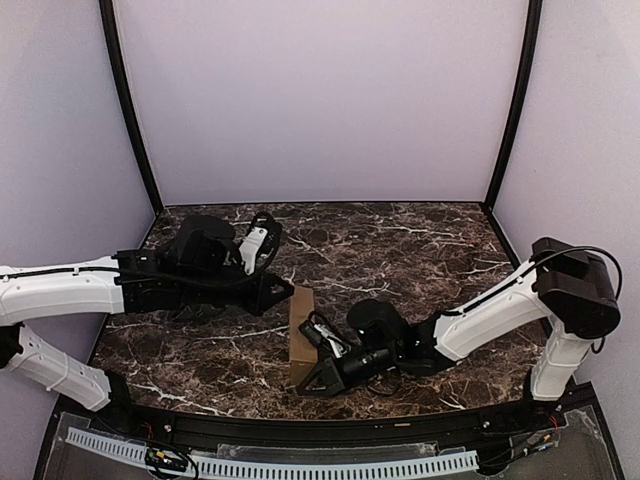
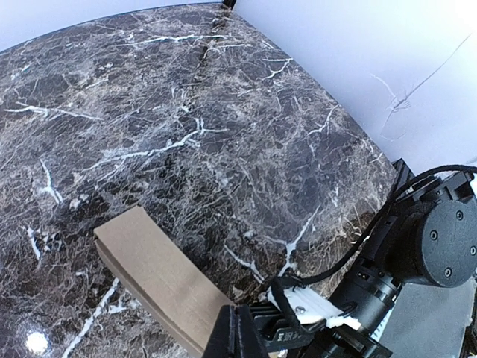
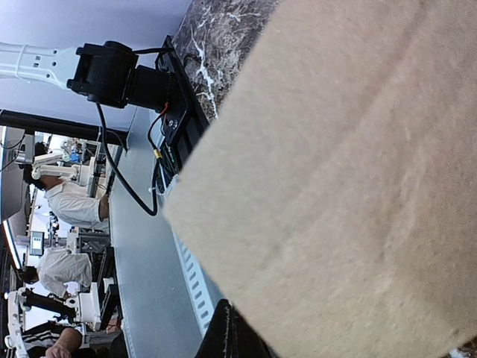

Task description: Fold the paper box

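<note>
The paper box (image 1: 300,322) is a long narrow brown carton standing on its narrow edge on the marble table (image 1: 420,250), running from near to far. My left gripper (image 1: 285,293) is shut, its tips against the box's far left end. In the left wrist view the box (image 2: 153,276) stretches away from the closed fingertips of my left gripper (image 2: 240,328). My right gripper (image 1: 304,384) is shut at the box's near end. In the right wrist view the box (image 3: 350,186) fills most of the frame just above my right gripper (image 3: 232,332). Nothing shows between either pair of jaws.
A black rail (image 1: 330,430) and a white slotted strip (image 1: 300,466) run along the table's near edge. Pale walls and black posts (image 1: 130,110) close in the back and sides. The right arm (image 2: 440,246) lies close beside the left gripper.
</note>
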{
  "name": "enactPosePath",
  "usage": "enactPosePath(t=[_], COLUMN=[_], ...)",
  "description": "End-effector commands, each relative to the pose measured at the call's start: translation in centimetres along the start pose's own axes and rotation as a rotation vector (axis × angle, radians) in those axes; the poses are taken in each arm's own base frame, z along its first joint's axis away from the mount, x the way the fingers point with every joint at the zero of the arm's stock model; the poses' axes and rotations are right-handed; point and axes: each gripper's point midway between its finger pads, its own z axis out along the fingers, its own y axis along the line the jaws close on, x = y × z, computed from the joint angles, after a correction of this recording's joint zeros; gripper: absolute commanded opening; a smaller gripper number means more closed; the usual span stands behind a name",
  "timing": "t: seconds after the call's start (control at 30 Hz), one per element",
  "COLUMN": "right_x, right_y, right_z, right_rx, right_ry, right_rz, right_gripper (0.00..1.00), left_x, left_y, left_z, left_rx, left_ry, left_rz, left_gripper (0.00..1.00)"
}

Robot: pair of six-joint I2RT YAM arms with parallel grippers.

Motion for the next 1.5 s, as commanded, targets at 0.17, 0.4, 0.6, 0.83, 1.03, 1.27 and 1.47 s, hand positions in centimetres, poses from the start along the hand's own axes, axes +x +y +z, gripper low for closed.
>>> enactPosePath(t=[0.17, 0.4, 0.6, 0.83, 1.03, 1.27, 1.47], right_x=[-2.1, -4.1, -5.1, -5.4, -5.6, -6.0, -6.1], right_y=[3.5, 3.7, 3.2, 2.7, 3.0, 3.7, 3.9], right_z=[-3.5, -5.0, -5.5, -5.4, -5.0, -4.7, -3.9], right_rx=[-0.018, 0.067, 0.163, 0.205, 0.201, 0.191, 0.181], right_ry=[-0.12, -0.23, -0.279, -0.291, -0.273, -0.264, -0.244], right_rz=[-0.118, -0.149, -0.173, -0.186, -0.2, -0.22, -0.226], right_gripper=[0.0, 0.0, 0.0, 0.0, 0.0, 0.0, 0.0], left_x=[-4.2, -4.9, -4.0, -2.5, -0.5, 1.3, 2.8], left_y=[-0.5, 0.9, 3.1, 4.3, 5.0, 7.2, 7.9], left_z=[0.9, 4.3, 6.7, 8.0, 9.2, 9.9, 10.3], left_rx=[0.098, 0.186, 0.26, 0.261, 0.269, 0.232, 0.222], left_ry=[-0.052, -0.033, -0.013, 0.015, 0.048, 0.059, 0.08], left_rz=[0.004, -0.086, -0.21, -0.282, -0.328, -0.361, -0.376], left_gripper=[0.01, 0.01, 0.01, 0.01, 0.01, 0.01, 0.01])
